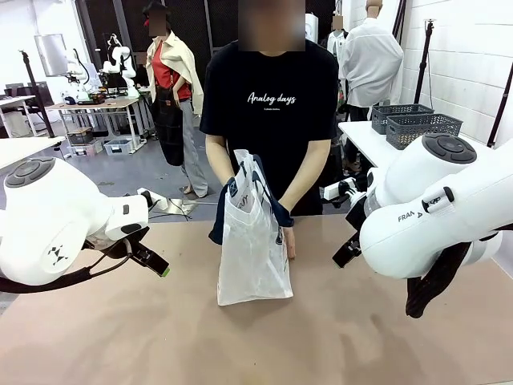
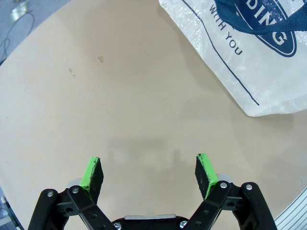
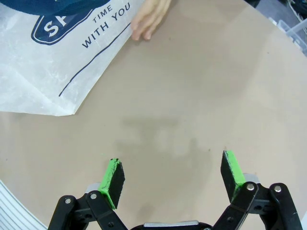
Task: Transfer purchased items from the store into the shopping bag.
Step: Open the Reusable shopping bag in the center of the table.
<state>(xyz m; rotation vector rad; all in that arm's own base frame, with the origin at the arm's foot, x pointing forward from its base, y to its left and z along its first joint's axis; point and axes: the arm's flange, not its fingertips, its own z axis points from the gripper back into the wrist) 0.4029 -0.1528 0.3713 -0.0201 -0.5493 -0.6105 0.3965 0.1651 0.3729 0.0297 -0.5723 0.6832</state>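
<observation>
Shows a bag [image 1: 252, 249] standing upright on the table [image 1: 120, 337], near the middle of its far edge, with a person's hand [image 3: 149, 19] resting flat on the table beside it. Reads "TIME WITH YOU" in navy next to a blue oval logo [image 2: 280, 36] (strap [image 2: 249, 21] hides some letters: "SP" on one side, "DING" on the other). Reads "Analog days" on the person's black shirt [image 1: 271, 96]. Leaves bare table left, right and in front of the bag, down to the near edge. Finds left gripper [image 2: 148, 165] and right gripper [image 3: 175, 165] spread wide, grasping nothing, over bare table either side of the bag.

Tool [image 3: 171, 160] agape, bag [image 3: 43, 81] nr hand [image 3: 149, 19]
</observation>
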